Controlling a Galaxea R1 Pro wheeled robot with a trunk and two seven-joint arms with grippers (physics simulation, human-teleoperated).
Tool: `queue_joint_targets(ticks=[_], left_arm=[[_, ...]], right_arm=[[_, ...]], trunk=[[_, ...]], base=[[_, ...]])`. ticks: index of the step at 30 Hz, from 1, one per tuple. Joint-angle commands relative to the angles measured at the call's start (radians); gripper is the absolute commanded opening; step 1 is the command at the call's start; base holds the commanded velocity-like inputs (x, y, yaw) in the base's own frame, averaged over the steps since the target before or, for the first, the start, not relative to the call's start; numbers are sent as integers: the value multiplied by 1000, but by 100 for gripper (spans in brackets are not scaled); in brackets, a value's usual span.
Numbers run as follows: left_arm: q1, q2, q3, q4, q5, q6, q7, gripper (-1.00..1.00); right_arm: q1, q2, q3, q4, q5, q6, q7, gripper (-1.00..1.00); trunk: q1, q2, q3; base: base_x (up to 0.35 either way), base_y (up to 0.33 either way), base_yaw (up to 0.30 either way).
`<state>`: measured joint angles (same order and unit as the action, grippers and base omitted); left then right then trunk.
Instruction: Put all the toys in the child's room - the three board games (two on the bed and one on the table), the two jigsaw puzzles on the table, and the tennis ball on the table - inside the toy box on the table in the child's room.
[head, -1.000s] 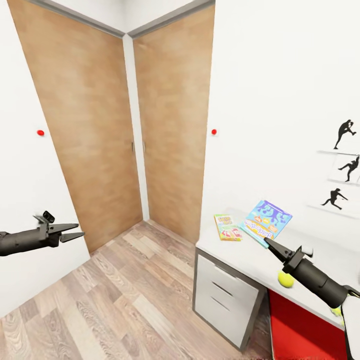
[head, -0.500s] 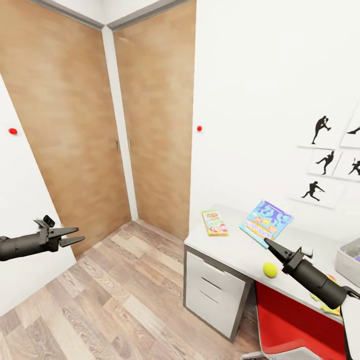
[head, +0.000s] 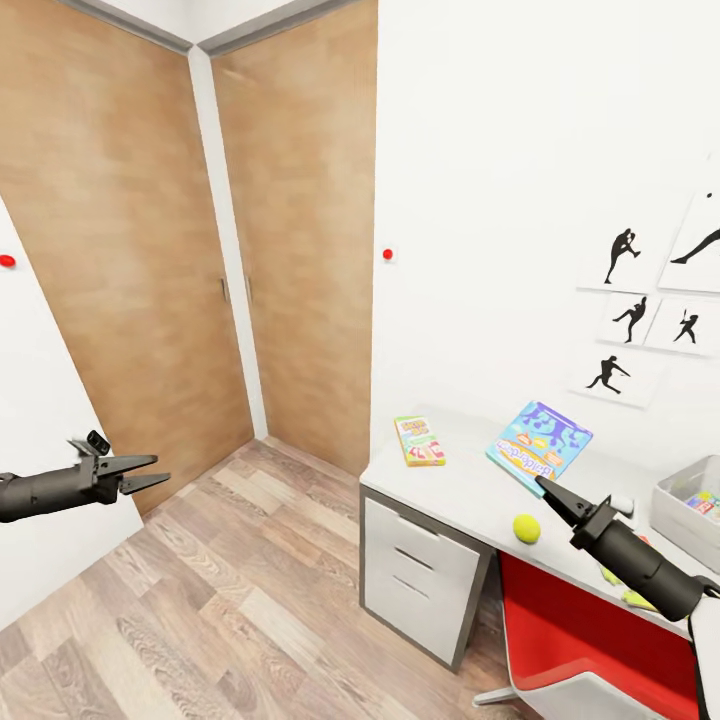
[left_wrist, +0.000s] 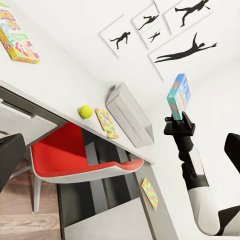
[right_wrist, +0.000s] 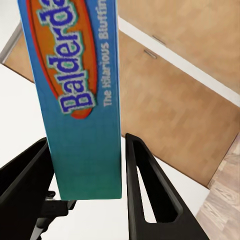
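Blue board game (head: 541, 444): clamped by its lower edge between the two fingers of the right end effector (head: 546, 487) and carried in the air over the desk (head: 470, 492).

Change from the earlier frames:
- The head camera has turned toward 3 o'clock. The wardrobe doors (head: 130, 250) now sit further toward 9 o'clock in the picture.
- More of the toy box (head: 672, 520) and of the wall pictures (head: 625, 258) is in view.
- The items on the desk keep their places relative to it.
- The left end effector (head: 158, 472) stays over the floor (head: 200, 600) with its fingers apart and nothing between them.

View differences:
- Head view: the blue board game overlaps the desk top. The small board game (head: 420, 441) lies flat at 10 o'clock from the tennis ball (head: 526, 528); the toy box is at 3 o'clock from the ball.
- Left wrist view: the blue board game stands upright, clear of the desk. A puzzle (left_wrist: 106, 122) lies between the ball and the toy box, and a second puzzle (left_wrist: 150, 193) lies on the lower dark desk section.
- Right wrist view: the box edge reads "Balderda…" in blue on an orange oval.

Materials and shapes:
- Desk: smooth pale grey top over grey-fronted drawers (head: 420, 580).
- Chair (head: 570, 640): glossy red shell.
- Floor: wood planks.
- Ball: yellow-green sphere.
- Toy box: low grey walls.
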<state>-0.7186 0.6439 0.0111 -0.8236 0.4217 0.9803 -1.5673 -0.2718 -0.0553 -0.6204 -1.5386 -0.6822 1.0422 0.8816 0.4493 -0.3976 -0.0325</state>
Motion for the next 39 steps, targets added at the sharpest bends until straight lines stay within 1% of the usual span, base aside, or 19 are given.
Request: queue_joint_targets(ticks=[1,4,9,19,24,32,39], left_arm=[[-1,0,-1,0,0,11,-4,100],[-1,0,0,0,0,11,-4,100],[-1,0,-1,-1,0,11,-4,100],[-1,1,0,0,0,11,-4,100],[-1,1,0,0,0,10,-4,100],[-1,0,0,0,0,9,-4,100],[-1,0,0,0,0,8,-4,100]], right_arm=[[-1,0,-1,0,4,3,7,-100],[-1,0,-2,0,4,3,7,-100],[-1,0,-3,0,4,2,7,-100],[-1,0,-4,1,4,-1,9,-100],[-1,0,-5,5,5,-8,13,-100],[-1,1,-5,8,5,-11,14,-100],[-1,0,-5,8,6,-11,14,-100]], trunk=[[1,-2,-2],[1,-2,-2],[1,-2,-2],[1,-2,-2],[1,-2,-2],[1,-2,-2],[1,-2,-2]], base=[[-2,0,-1],[-1,0,-61],[0,-15,-230],[0,-192,-276],[13,-24,-280],[171,-1,-280],[39,0,-280]])
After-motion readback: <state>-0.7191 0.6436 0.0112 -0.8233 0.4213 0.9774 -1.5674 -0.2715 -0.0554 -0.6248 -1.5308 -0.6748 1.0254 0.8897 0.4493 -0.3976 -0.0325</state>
